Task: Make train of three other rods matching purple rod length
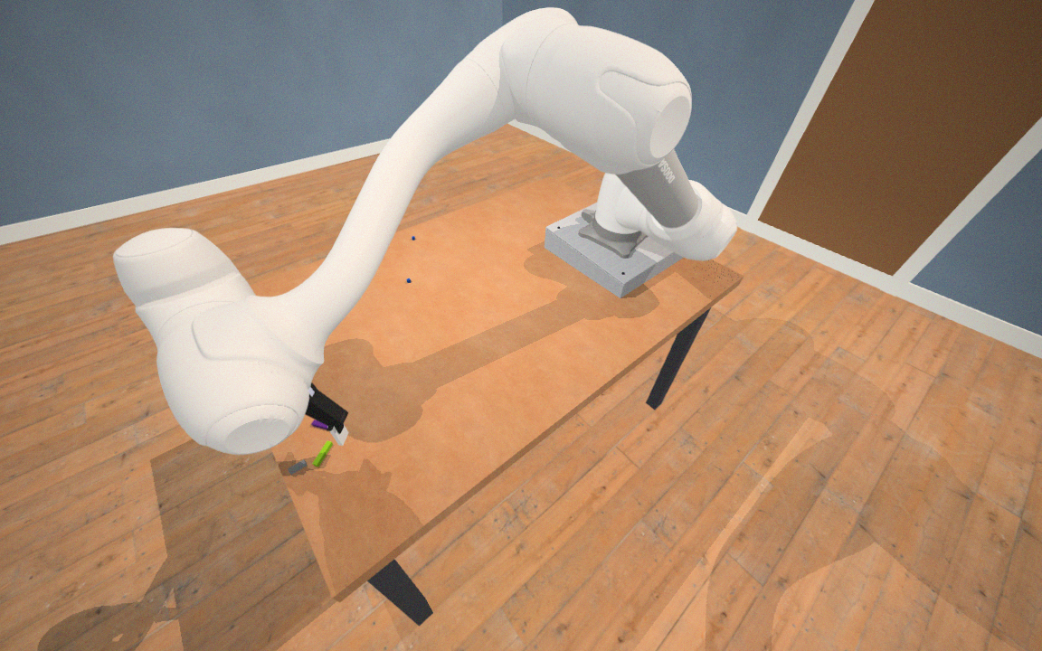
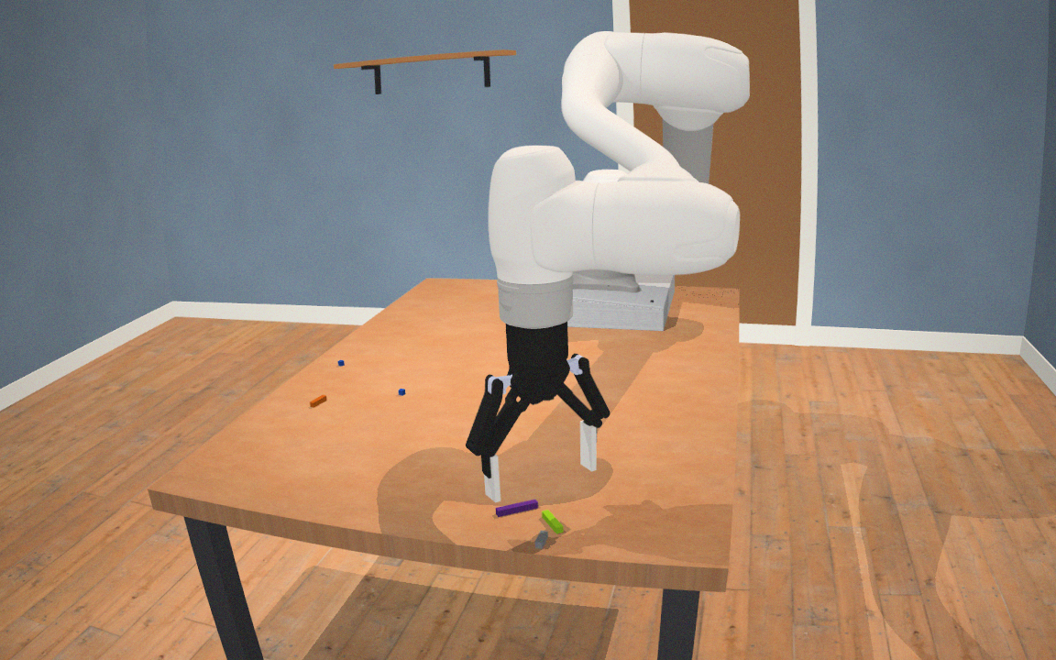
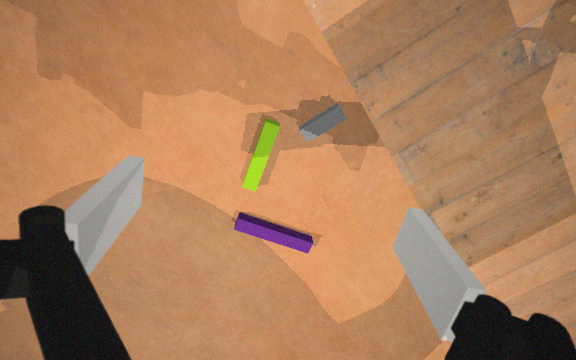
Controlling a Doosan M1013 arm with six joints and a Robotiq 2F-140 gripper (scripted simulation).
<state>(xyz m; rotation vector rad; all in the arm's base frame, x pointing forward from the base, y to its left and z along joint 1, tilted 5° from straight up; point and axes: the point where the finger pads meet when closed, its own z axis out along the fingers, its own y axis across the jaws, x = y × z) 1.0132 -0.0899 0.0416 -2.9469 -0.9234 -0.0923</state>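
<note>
The purple rod (image 3: 273, 232) lies flat near the table's front edge; it also shows in the exterior view (image 2: 516, 508). A lime rod (image 3: 261, 154) lies just beyond it, apart from it, and a grey rod (image 3: 322, 122) lies next to the table edge. In the exterior view the lime rod (image 2: 552, 519) and grey rod (image 2: 542, 539) sit close together. My gripper (image 2: 538, 471) is open and empty, hovering above the purple rod with a finger on each side. An orange rod (image 2: 317, 401) and two blue rods (image 2: 401, 391) (image 2: 340, 361) lie far off at the table's left.
The table's front edge (image 3: 368, 165) runs close by the grey rod, with the wooden floor below. The arm's grey base block (image 2: 618, 305) stands at the table's far end. A wall shelf (image 2: 423, 60) hangs high at the back.
</note>
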